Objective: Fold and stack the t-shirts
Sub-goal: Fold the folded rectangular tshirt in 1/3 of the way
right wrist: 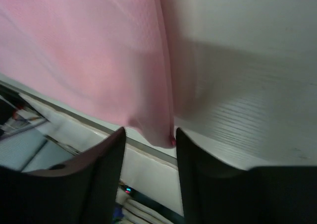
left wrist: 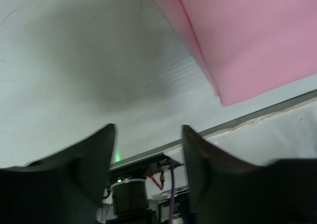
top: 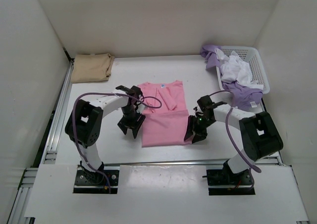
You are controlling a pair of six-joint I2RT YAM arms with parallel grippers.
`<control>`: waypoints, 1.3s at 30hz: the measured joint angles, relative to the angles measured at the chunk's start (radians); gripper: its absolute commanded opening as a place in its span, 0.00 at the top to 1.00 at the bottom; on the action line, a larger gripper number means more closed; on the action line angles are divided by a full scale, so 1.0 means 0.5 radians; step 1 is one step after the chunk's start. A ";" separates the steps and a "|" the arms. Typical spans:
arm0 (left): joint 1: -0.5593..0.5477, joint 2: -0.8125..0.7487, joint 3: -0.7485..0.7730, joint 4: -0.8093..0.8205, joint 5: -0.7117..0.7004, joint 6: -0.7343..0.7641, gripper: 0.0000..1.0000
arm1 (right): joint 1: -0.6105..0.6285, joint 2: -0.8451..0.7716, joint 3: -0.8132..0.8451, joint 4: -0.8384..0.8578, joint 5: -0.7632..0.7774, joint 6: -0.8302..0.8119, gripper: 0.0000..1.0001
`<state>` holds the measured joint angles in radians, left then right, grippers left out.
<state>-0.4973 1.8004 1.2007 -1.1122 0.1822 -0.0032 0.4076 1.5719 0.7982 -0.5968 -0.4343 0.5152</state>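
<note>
The pink cotton t-shirt (top: 163,116) lies flat in the middle of the white table (top: 198,70), between the 2 claws, with a narrow strip of its own cloth turned in over the body.

The left claw (top: 132,128) points down just beside the shirt's near left edge. In its wrist view the 2 dark fingers (left wrist: 96,157) stand apart with nothing between them. The shirt's near corner (left wrist: 247,40) sits up and to the right of them, with bare table in between.

The right claw (top: 194,133) is at the shirt's near right corner. In its wrist view the fingers (right wrist: 111,152) are spread, and the pink corner (right wrist: 151,130) dips into the gap at their tips. Whether either pad touches the cloth cannot be told.

The tan-beige shirt (top: 91,68) rests folded at the far left corner of the table. At the far right, the white shirt (top: 237,71) sits crumpled in the white plastic mesh basket (top: 261,68), and the lavender purple shirt (top: 243,94) spills over the basket's near rim onto the table.
</note>
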 measured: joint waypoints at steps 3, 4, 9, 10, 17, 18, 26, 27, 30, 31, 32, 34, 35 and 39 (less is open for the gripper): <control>-0.001 0.001 0.002 -0.029 0.007 -0.005 0.26 | 0.003 -0.062 -0.046 -0.017 0.013 -0.023 0.42; -0.002 0.000 0.009 -0.038 0.018 -0.002 0.26 | 0.005 -0.097 -0.056 -0.021 0.023 -0.030 0.42; -0.083 -0.092 0.018 0.045 0.034 -0.003 0.29 | 0.006 -0.288 -0.125 -0.011 0.111 -0.004 0.40; -0.112 -0.169 -0.009 0.111 0.033 -0.004 0.29 | 0.007 -0.322 -0.152 -0.010 0.128 0.007 0.40; -0.214 -1.121 -0.348 0.574 0.168 -0.001 0.11 | 0.021 -0.739 -0.510 0.153 0.293 0.272 0.40; -0.221 -1.110 -0.368 0.584 0.212 0.000 0.12 | 0.033 -0.785 -0.562 0.212 0.314 0.331 0.40; -0.248 -0.461 -0.686 0.581 0.404 -0.010 0.15 | 0.248 -0.889 -0.713 0.574 0.455 0.715 0.40; -0.247 -0.461 -0.684 0.579 0.414 -0.011 0.16 | 0.275 -0.890 -0.713 0.595 0.481 0.747 0.41; -0.248 -0.441 -0.673 0.603 0.444 -0.011 0.18 | 0.317 -0.892 -0.714 0.624 0.539 0.810 0.42; -0.248 -0.432 -0.665 0.600 0.446 -0.011 0.19 | 0.324 -0.894 -0.717 0.626 0.555 0.831 0.42; -0.248 -0.417 -0.651 0.597 0.446 -0.014 0.22 | 0.329 -0.900 -0.728 0.633 0.567 0.843 0.42; -0.248 -0.369 -0.605 0.598 0.446 -0.018 0.25 | 0.332 -0.923 -0.744 0.638 0.582 0.868 0.42; -0.248 -0.340 -0.576 0.607 0.453 -0.018 0.25 | 0.334 -0.933 -0.747 0.636 0.594 0.877 0.42; -0.248 -0.273 -0.507 0.669 0.491 -0.016 0.33 | 0.338 -0.928 -0.749 0.639 0.603 0.894 0.43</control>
<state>-0.6212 1.6638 0.9474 -0.7776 0.4274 -0.0113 0.5766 1.1080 0.4236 -0.2771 -0.1326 0.9623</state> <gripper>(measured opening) 0.721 0.585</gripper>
